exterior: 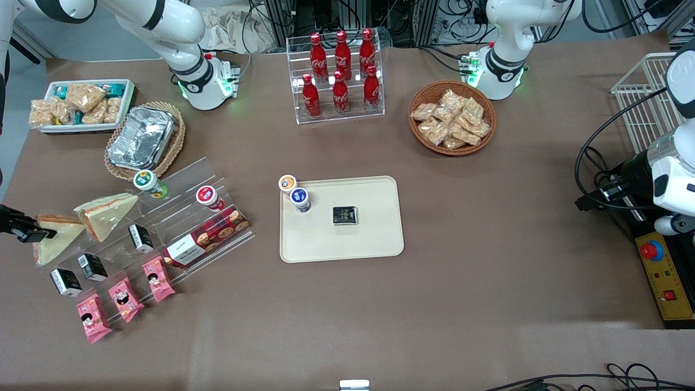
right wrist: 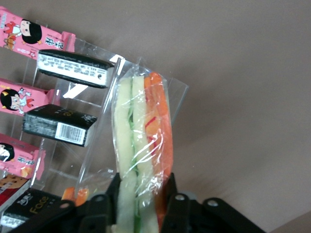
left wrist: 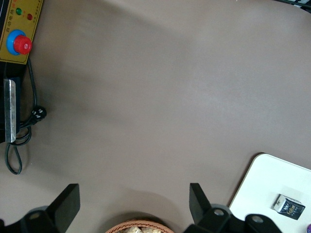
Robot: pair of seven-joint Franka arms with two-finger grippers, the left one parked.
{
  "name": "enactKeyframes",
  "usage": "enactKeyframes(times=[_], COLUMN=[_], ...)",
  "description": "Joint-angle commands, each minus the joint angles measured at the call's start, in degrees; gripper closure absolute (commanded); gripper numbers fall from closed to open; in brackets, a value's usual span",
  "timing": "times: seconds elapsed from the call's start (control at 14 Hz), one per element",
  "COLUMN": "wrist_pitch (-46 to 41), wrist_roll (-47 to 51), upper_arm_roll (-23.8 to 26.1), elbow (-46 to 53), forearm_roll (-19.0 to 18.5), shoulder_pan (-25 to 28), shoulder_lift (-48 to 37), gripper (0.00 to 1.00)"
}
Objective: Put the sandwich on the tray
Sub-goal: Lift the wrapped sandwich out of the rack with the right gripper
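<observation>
The sandwich (exterior: 57, 239), a clear-wrapped wedge with pale bread and orange and green filling, lies at the working arm's end of the acrylic stepped rack (exterior: 179, 217). My right gripper (exterior: 40, 232) is at that end of the table, closing on the sandwich. In the right wrist view the sandwich (right wrist: 143, 131) stands on edge between the two black fingers of the gripper (right wrist: 141, 194), which are closing on both its faces. The cream tray (exterior: 374, 239) lies flat at mid-table, well away toward the parked arm. It also shows in the left wrist view (left wrist: 272, 179).
A second wrapped wedge (exterior: 108, 212) lies on the rack beside the first one. The rack also carries black boxes (exterior: 92, 266), pink packets (exterior: 125, 297), a cookie box (exterior: 209, 236) and cups. Two cups (exterior: 299, 199) and a black box (exterior: 345, 215) stand on the tray. A foil container (exterior: 142, 137) sits farther back.
</observation>
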Motion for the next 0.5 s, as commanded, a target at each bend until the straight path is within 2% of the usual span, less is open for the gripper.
enactKeyframes(times=[0.0,0.43], wrist_pitch=[-0.05,-10.06], wrist_roll=[-1.47,-7.70], upper_arm_roll=[0.16,3.23], elbow=[1.56,9.64], forearm_roll=[1.07,1.16], shoulder_pan=[0.10,0.37], shoulder_lift=[-0.39,-1.53], gripper=[0.64,0.64])
